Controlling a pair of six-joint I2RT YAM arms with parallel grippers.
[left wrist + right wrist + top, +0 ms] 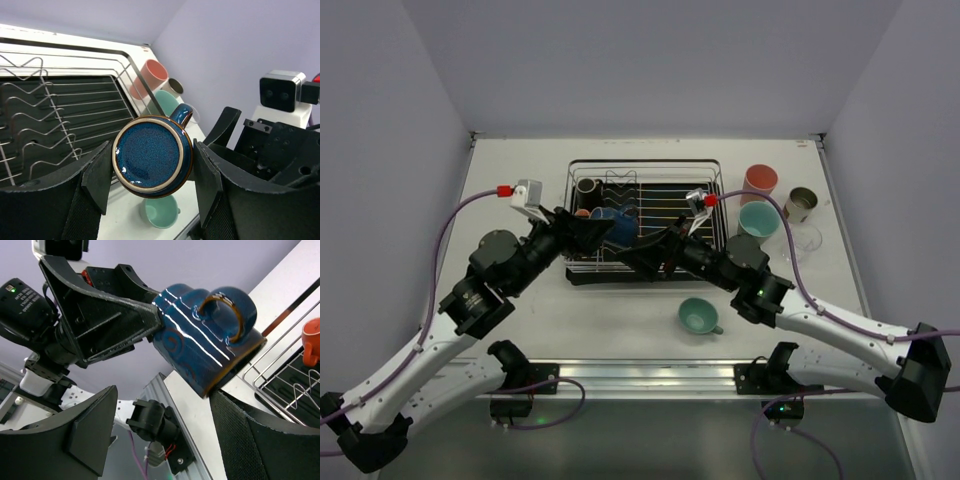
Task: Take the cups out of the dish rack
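No text can be read anywhere. The only lettering is a few lines of tiny white print on a black motor housing point(22, 300) at the upper left of the right wrist view, too small to make out.

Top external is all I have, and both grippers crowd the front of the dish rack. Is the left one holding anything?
Observer: Yes. The left wrist view shows the left gripper shut on a dark blue mug, clamped from both sides.
Operator: Which way is the mug turned?
Observer: Its base faces the left wrist camera, and its handle sticks out on the far side.
Operator: And the right gripper?
Observer: In the right wrist view the right gripper is open, jaws spread wide. The mug shows above the gap between them, and they are not closed on it.
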